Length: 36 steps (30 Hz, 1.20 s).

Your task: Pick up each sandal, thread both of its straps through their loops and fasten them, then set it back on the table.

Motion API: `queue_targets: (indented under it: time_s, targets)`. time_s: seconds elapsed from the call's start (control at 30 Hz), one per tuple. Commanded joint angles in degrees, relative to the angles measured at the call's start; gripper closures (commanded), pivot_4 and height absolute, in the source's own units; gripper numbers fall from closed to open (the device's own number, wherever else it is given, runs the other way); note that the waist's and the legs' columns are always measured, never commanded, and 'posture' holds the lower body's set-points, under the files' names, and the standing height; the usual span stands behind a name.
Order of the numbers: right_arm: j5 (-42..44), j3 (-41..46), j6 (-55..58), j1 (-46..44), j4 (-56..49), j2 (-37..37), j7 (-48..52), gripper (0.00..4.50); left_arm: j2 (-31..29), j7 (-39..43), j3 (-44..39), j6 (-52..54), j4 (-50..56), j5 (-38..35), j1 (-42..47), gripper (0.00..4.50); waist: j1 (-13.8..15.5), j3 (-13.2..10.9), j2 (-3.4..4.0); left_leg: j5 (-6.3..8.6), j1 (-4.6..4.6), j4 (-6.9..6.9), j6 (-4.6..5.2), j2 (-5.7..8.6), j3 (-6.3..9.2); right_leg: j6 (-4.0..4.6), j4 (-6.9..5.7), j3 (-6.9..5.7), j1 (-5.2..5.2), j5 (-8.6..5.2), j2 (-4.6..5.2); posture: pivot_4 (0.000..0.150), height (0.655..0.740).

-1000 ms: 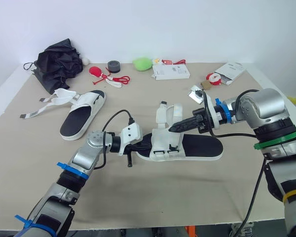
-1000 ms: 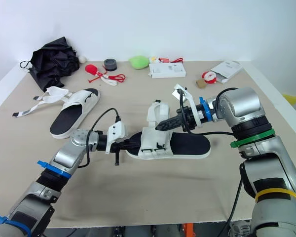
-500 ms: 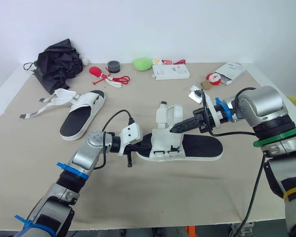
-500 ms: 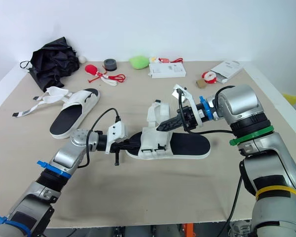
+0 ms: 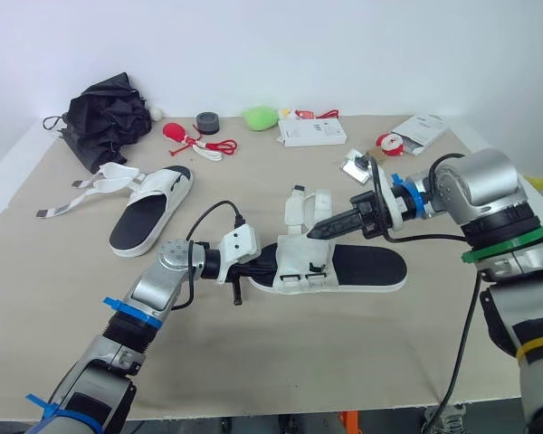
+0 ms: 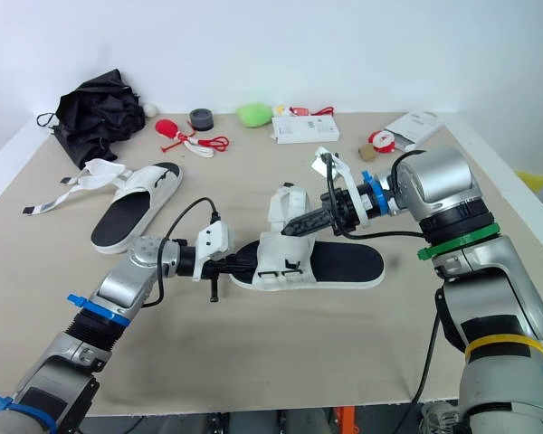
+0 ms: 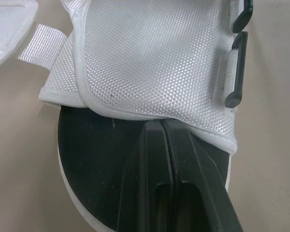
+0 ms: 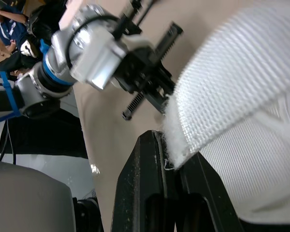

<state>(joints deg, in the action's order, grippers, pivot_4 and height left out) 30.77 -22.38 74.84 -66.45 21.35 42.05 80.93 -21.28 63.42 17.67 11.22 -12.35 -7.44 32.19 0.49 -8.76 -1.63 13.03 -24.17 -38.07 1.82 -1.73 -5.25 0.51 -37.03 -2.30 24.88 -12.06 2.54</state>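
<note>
The near sandal (image 5: 362, 268), with a black footbed and white upper, lies at the table's middle. My left gripper (image 5: 261, 265) is shut at its toe end. Its fingertips (image 7: 154, 133) rest on the footbed (image 7: 96, 140) against the edge of the white upper (image 7: 150, 58). My right gripper (image 5: 315, 232) comes in from the right above the upper, shut on a white webbing strap (image 8: 232, 82) that stands up from the sandal (image 5: 299, 206). The second sandal (image 5: 152, 215) lies at the left, apart from both grippers, its loose straps (image 5: 72, 201) spread on the table.
Along the table's back lie a black bundle (image 5: 104, 113), a red item with cord (image 5: 195, 137), a grey roll (image 5: 208, 120), a green lump (image 5: 261, 116), a white box (image 5: 312, 133) and a white package (image 5: 423, 129). A small shiny piece (image 5: 356, 165) sits behind my right gripper.
My right arm has risen a little and edged toward the back, keeping its hold on the strap. The left gripper and both sandals have stayed put.
</note>
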Motion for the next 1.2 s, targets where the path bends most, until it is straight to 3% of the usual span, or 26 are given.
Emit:
queue_targets:
  time_s: [0.03, 0.67, 1.2]
  targets:
    - [0.6, 2.6, 0.2, -2.1, 1.2, -0.4, -0.1, 4.45, -0.9, 0.9, 3.5, 2.6, -2.7, 2.4, -3.0, 4.50, 0.0, 0.0, 0.00, 0.00, 0.00, -0.01, 0.00, 0.00, 0.00, 0.00, 0.00, 0.01, 0.00, 0.00, 0.00, 0.150, 0.7400]
    - [-2.5, -2.2, -0.3, 3.7, -2.5, 1.8, -0.6, 4.45, -1.6, 0.8, 3.3, 3.1, -1.9, 2.3, -3.3, 4.50, 0.0, 0.0, 0.02, 0.00, 0.00, -0.03, 0.00, 0.00, -0.01, 0.00, -0.03, 0.02, 0.00, 0.00, -0.01, 0.150, 0.7400]
    - [0.1, 0.2, 2.1, -0.6, -1.0, 1.0, 0.7, 4.45, -1.1, 0.6, 3.6, 3.2, -2.2, 2.5, -3.3, 4.50, 0.0, 0.1, 0.04, 0.00, 0.00, -0.04, 0.00, 0.00, -0.02, 0.00, -0.04, 0.04, 0.01, 0.00, -0.01, 0.150, 0.7400]
